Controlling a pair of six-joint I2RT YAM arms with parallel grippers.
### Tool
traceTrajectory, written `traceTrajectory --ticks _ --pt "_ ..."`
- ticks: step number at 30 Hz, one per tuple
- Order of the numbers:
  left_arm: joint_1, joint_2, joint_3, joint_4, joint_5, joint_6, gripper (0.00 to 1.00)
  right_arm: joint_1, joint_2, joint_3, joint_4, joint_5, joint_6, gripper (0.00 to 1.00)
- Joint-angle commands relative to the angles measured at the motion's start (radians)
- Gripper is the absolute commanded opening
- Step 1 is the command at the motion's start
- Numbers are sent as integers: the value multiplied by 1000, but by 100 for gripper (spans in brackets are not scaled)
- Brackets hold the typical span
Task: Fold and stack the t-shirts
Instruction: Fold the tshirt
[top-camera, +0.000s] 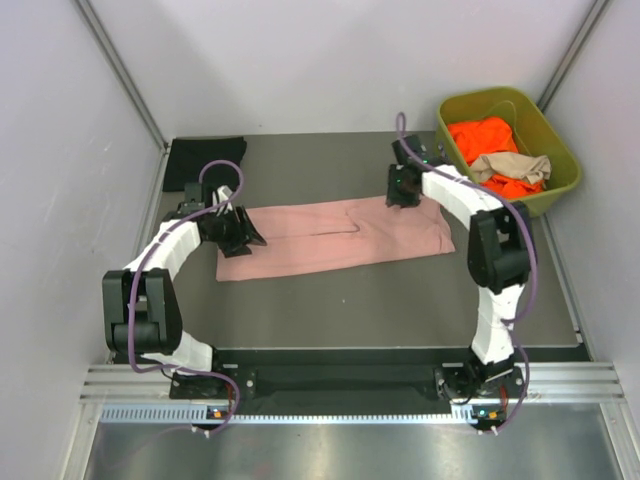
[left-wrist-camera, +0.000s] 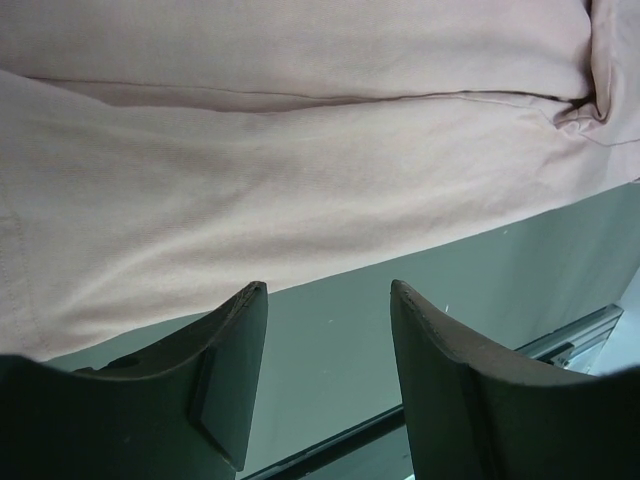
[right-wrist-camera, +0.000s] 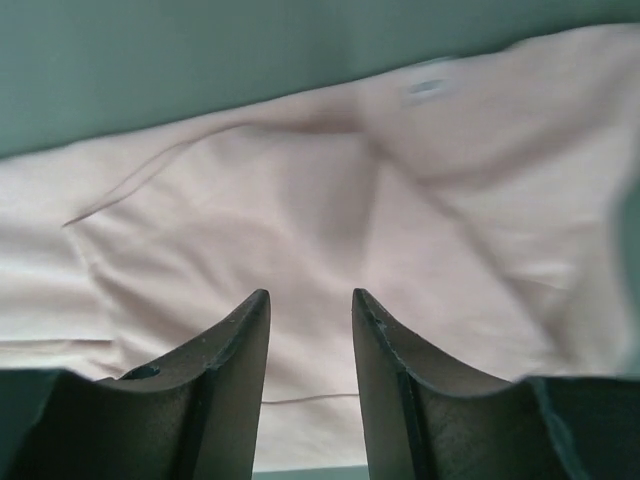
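Item: pink t-shirt (top-camera: 335, 238), centre frame, folded strip (not yet stacked); left gripper (left-wrist-camera: 329, 285), right gripper (right-wrist-camera: 310, 292) both parted, empty; advise pinching matching corners

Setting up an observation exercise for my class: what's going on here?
Two arms are working on a dusty pink cloth t-shirt, folded into a long strip on the dark table. The left arm's fingers hover open at its left end, the right arm's fingers open near its right end. A folded black shirt lies at the far left corner. An orange shirt and a tan shirt sit in the olive-green plastic bin.
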Motion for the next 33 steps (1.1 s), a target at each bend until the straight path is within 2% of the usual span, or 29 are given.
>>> traceTrajectory --ticks 1,9,18,23,33 --pt "-16 4 -1 47 16 -12 57 -56 -90 -40 70 27 -45 39" --pt "-51 -7 -3 30 12 -3 57 -121 -13 -30 221 -76 -94 40" --pt "-51 -15 -8 -5 -1 34 57 -142 84 32 278 -208 -134 42" --pt "-50 7 18 -21 -1 52 57 -145 91 27 326 -241 -146 42" --pt "-50 24 32 -28 7 67 57 -156 117 69 306 -225 -176 46"
